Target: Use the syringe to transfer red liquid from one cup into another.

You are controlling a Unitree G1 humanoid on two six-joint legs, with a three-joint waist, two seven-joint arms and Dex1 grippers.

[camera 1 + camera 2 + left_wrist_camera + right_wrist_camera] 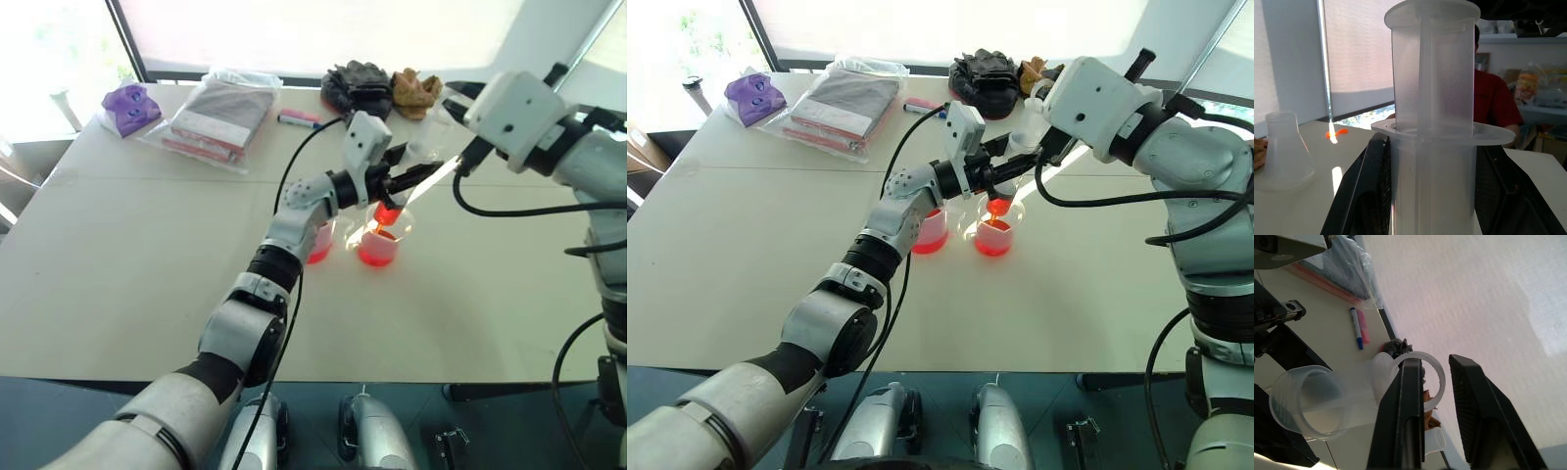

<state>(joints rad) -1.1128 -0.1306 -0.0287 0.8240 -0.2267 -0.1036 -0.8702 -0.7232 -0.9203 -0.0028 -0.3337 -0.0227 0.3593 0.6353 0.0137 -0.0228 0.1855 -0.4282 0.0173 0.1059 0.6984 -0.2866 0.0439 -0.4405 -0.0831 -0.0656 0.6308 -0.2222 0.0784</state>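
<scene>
Gripping the barrel of the syringe [1431, 147], the left gripper [397, 182] is seen closed about it just under the finger flange, black fingers [1364, 196] on either side. The syringe is held tilted over the table [127, 255], its tip with red liquid [998, 207] pointing down into the larger handled beaker [387, 235]. More red liquid lies in the bottom of that beaker. The smaller cup [930, 231], also red at its base, stands just beside the beaker, on the left arm's side and partly hidden by that arm.

The right gripper [1435, 396] is met at the upper end of the syringe, its two fingers standing apart, one of them over the round plunger head [1420, 379].

At the table's far edge are noted a bagged bundle [220, 116], a purple object [130, 106], a pink and blue marker pen [299, 119] and dark and tan cloths [377, 88]. A small clear flask [1284, 152] stands on the table. A person in a red shirt [1493, 105] is visible beyond the table.
</scene>
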